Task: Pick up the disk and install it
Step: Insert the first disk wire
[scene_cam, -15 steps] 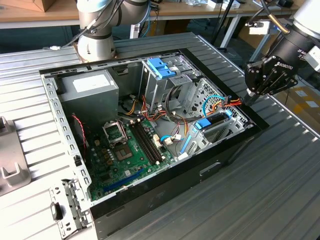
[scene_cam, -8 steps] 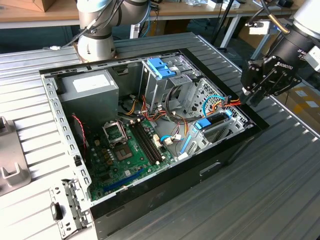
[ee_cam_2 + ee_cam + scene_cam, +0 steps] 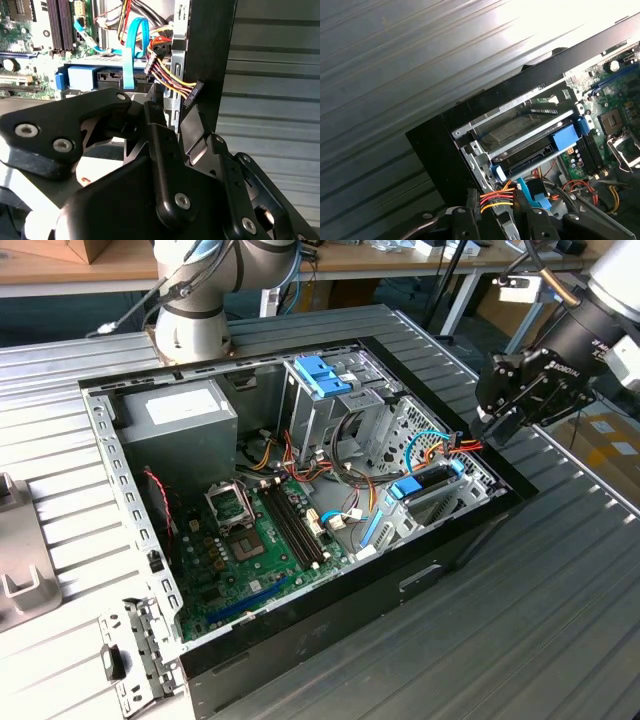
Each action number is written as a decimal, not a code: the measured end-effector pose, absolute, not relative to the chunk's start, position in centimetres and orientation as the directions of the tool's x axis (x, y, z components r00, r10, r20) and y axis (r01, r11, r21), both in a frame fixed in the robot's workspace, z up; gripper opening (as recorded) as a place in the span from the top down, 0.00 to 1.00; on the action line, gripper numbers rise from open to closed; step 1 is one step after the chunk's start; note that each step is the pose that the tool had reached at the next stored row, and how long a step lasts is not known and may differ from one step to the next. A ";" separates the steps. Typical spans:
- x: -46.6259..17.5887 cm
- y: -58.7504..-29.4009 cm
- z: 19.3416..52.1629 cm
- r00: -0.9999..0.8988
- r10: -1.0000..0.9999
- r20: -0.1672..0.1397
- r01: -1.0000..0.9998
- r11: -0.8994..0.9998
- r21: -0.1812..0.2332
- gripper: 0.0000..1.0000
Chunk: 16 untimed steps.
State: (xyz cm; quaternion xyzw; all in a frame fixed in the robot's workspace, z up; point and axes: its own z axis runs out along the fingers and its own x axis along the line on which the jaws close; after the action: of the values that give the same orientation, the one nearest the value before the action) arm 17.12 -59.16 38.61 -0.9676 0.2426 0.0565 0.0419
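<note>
The disk (image 3: 432, 483) lies flat in the drive bay at the case's corner nearest my arm, on the exterior view's right; its dark body sits between blue side rails. In the first wrist view the disk (image 3: 520, 134) rests inside the metal bay frame, with a blue rail (image 3: 565, 136) along its inner end. My gripper (image 3: 480, 434) hovers just outside and above that corner, apart from the disk. In both wrist views the gripper (image 3: 172, 117) (image 3: 500, 222) stands open, straddling the case's edge. A black power plug (image 3: 193, 92) on red, orange and yellow wires hangs there.
The open black computer case (image 3: 330, 610) lies on a ribbed metal table (image 3: 520, 640). Inside are a grey power supply (image 3: 180, 415), the green motherboard (image 3: 250, 540), a metal cage with a blue latch (image 3: 325, 375) and loose cables. The arm's base (image 3: 195, 310) stands behind the case.
</note>
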 end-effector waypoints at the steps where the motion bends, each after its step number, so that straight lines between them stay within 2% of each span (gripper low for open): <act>1: 17.1 -59.2 38.6 0.876 -0.465 -0.130 -0.474 -0.879 -0.054 0.58; 6: 17.1 -59.2 38.6 0.877 -0.465 -0.124 -0.474 -0.879 -0.057 0.58; 10: 17.1 -59.2 38.5 0.884 -0.465 -0.057 -0.468 -0.879 -0.093 0.58; 11: 17.1 -59.2 38.5 0.884 -0.465 -0.048 -0.467 -0.879 -0.097 0.58; 16: 17.1 -59.2 38.5 0.884 -0.465 -0.047 -0.467 -0.879 -0.098 0.58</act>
State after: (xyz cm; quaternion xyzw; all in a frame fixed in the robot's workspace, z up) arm 17.12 -59.15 38.49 -0.9691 0.2404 0.0112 0.0532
